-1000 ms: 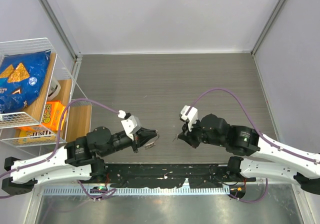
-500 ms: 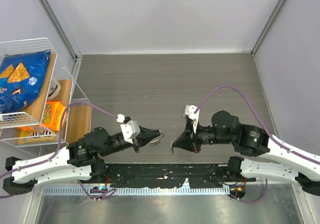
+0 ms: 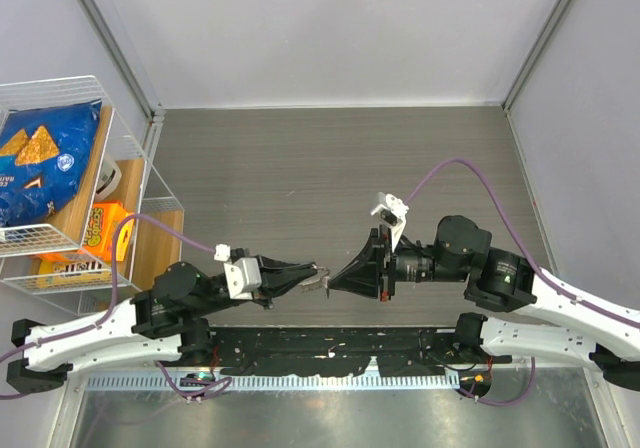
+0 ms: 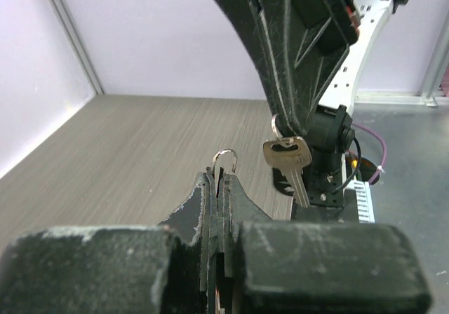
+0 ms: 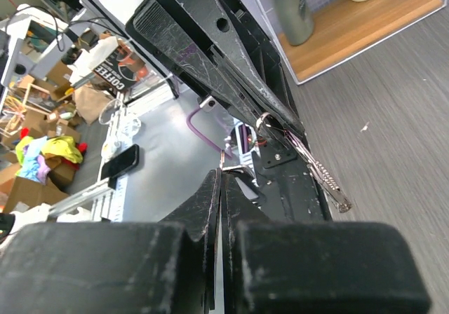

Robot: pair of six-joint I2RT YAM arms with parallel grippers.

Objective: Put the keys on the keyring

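My left gripper and right gripper meet tip to tip over the near table edge. In the left wrist view the left gripper is shut on the keyring, whose thin silver loop pokes out past the tips. Just beyond it, the right gripper comes down from above, shut on a silvery key with its blade hanging down. In the right wrist view the right gripper pinches that key edge-on. From the keyring in the left gripper's tips, other keys dangle.
A wire rack at the left holds a blue chips bag and an orange pack on a wooden shelf. A metal tray lies below the arm bases. A grey bottle stands on the shelf.
The right arm has stretched toward the left one. The right gripper swung left and level, and the left one stayed about where it was, so the tips that stood apart now nearly touch.
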